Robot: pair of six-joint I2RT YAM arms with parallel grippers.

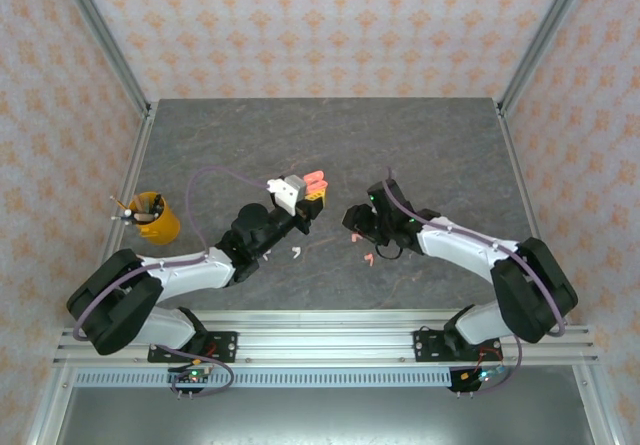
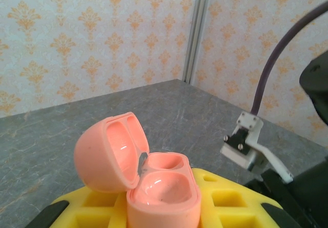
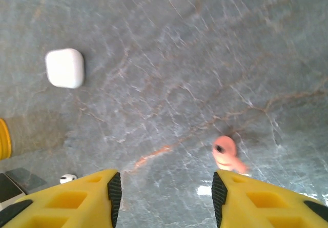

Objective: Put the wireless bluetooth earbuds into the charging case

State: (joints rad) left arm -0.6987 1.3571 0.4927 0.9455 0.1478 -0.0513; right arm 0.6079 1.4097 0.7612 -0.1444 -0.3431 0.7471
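While the coral-pink charging case (image 2: 163, 197) stood open with its lid tipped back to the left and its two glossy wells bare, the left claw (image 2: 161, 210) was clamped on its lower half, one yellow finger (image 2: 87, 207) pressed against each side. From above, that case (image 1: 316, 179) was held up off the grey stone-patterned surface (image 1: 330, 130) at the tip of the left claw (image 1: 312, 193).

To the right of the case and nearer the arm bases, two coral-pink earbuds (image 1: 352, 235) (image 1: 368, 258) lay on the surface. Seen from the right wrist, one coral-pink earbud (image 3: 227, 154) lay just beside the inner edge of one yellow finger (image 3: 256, 197). The right claw (image 3: 164, 187) hung over it with its fingers set apart, touching nothing. From above, the right claw (image 1: 354, 219) was near the case on its right.

Nearer the arm bases than the case, a white earbud (image 1: 297, 253) lay on the surface. A closed white charging case (image 3: 64, 68) rested flat, well apart from the pink earbud. Far to the left of the pink case stood a yellow cup (image 1: 155, 220) of pens.
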